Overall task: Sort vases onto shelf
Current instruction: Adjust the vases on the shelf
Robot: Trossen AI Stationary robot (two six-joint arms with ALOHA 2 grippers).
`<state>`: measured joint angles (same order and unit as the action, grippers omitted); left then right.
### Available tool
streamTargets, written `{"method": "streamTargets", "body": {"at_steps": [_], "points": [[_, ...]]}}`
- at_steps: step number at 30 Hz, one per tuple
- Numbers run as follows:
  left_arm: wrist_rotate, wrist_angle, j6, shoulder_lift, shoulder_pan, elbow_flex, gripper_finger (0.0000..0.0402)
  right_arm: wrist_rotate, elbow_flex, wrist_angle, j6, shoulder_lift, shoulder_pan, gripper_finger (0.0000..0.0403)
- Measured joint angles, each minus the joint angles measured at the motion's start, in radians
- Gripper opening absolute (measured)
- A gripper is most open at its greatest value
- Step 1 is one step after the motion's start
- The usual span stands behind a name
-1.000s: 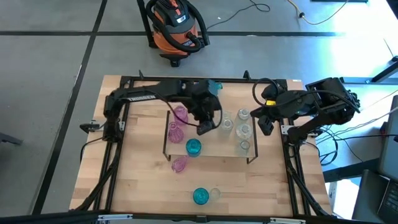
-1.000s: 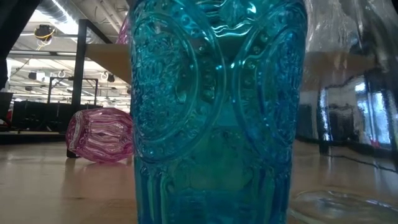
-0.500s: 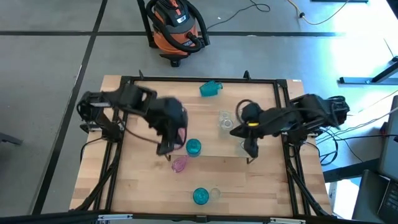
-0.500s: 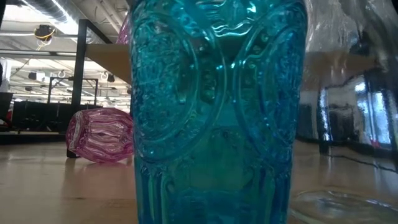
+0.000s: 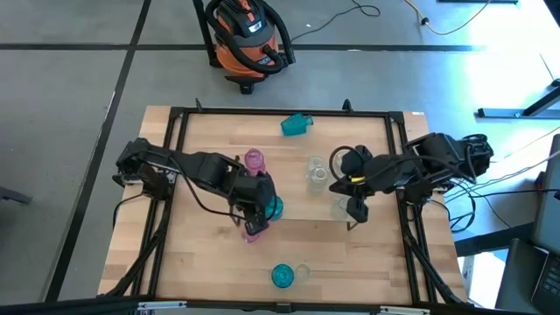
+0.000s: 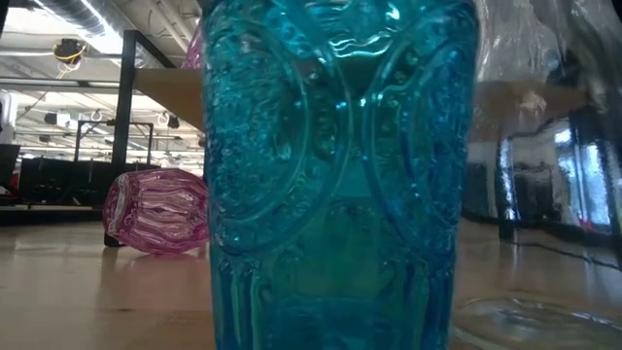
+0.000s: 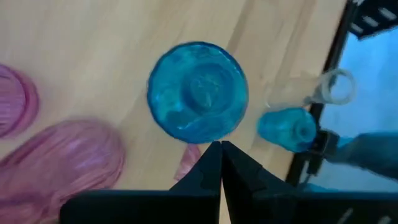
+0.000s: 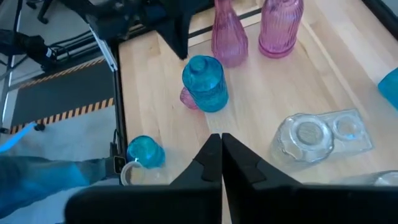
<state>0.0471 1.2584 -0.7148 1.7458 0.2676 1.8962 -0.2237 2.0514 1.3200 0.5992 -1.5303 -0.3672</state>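
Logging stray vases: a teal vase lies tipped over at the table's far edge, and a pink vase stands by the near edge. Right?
Not quite. The high view shows the vase by the near edge is teal, not pink. The tipped teal vase at the far edge is as you say.

Your light-wood, black-framed tabletop (image 5: 201,262) carries the low clear shelf (image 5: 302,213). A teal glass vase (image 5: 282,276) stands near its front edge. A pink ribbed glass vase (image 6: 155,210) lies tipped over.
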Motion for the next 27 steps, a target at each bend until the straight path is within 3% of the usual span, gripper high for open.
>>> {"method": "streamTargets", "body": {"at_steps": [6,14,20,27], "points": [[0.038,-0.069,-0.038,-0.002,-0.003,-0.086,0.0,0.007,0.0,0.005,-0.026,0.034,0.0,0.0],[0.051,-0.092,-0.039,-0.001,-0.014,-0.091,0.0,-0.014,0.0,0.017,-0.003,0.059,-0.027,0.0],[0.041,-0.053,-0.042,0.002,-0.015,-0.021,0.0,-0.019,0.0,0.016,0.022,0.059,-0.028,0.0],[0.105,0.079,-0.069,-0.023,0.014,0.159,0.0,-0.028,-0.015,-0.068,-0.001,0.049,-0.025,0.0]]}}
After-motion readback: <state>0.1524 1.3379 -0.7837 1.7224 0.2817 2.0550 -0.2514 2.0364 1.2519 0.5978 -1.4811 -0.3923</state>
